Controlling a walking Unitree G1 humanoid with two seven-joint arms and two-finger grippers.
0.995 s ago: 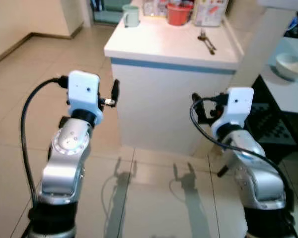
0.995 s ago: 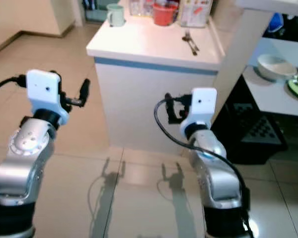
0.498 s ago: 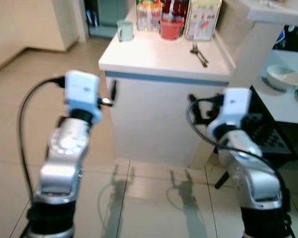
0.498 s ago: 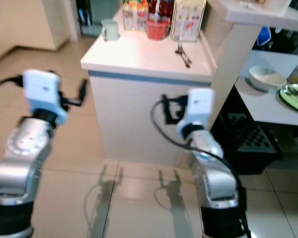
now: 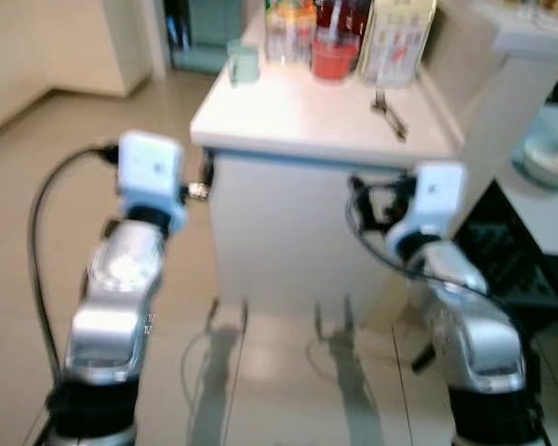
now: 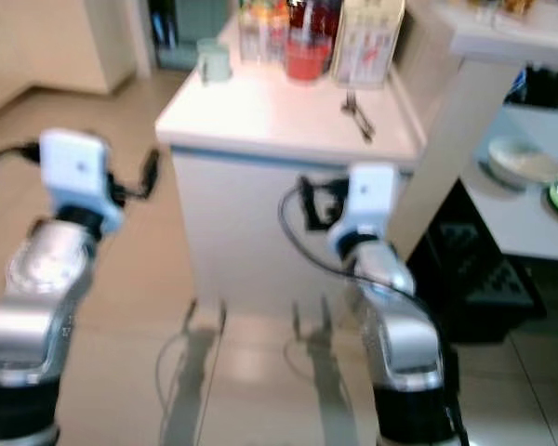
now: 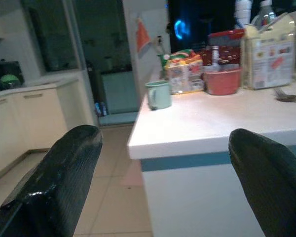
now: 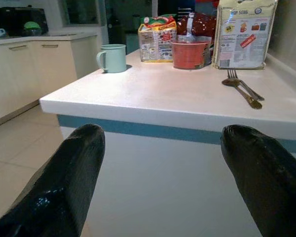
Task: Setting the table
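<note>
A white counter (image 8: 177,98) with a blue band under its edge is seen across a tiled floor (image 5: 37,186). One mint mug (image 8: 112,58), one red bowl (image 8: 189,54) and two printed packets are set along its far side; one fork (image 8: 239,83) and one spoon (image 8: 246,96) lie side by side towards the right. The left gripper (image 7: 163,197) and right gripper (image 8: 160,182) are held just short of the near edge, both wide open and empty
</note>
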